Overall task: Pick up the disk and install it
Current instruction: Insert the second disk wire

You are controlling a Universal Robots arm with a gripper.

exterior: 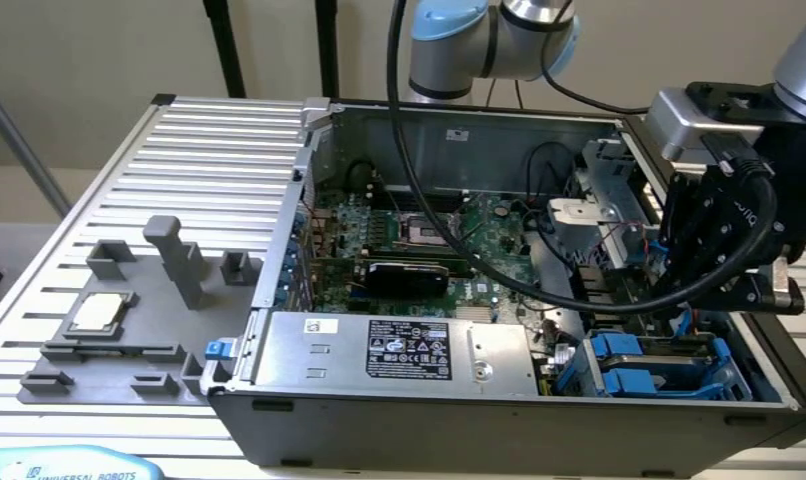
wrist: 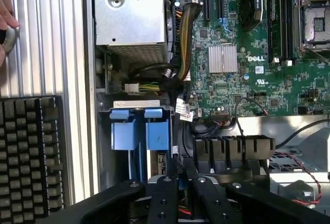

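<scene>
My gripper (exterior: 679, 300) hangs over the drive bay corner of the open computer case (exterior: 283, 250), on the exterior view's right. Its black fingers (wrist: 165, 193) stand close together, shut on a thin blue-edged thing seen edge-on, which I take for the disk (wrist: 180, 182). Bits of the disk's blue frame (exterior: 681, 318) show beside the gripper, behind a black cable. Below the gripper, two blue carrier tabs (wrist: 139, 131) sit in the drive bay (exterior: 643, 365). Most of the disk is hidden by the fingers.
Inside the case lie the green motherboard (exterior: 417, 250) and a silver box with a black label (exterior: 390, 350). A cable bundle (wrist: 185, 38) runs near the bay. A grey fixture holds a square chip (exterior: 96, 312). A keyboard (wrist: 31, 152) and a person's hand (wrist: 5, 13) lie beside the case.
</scene>
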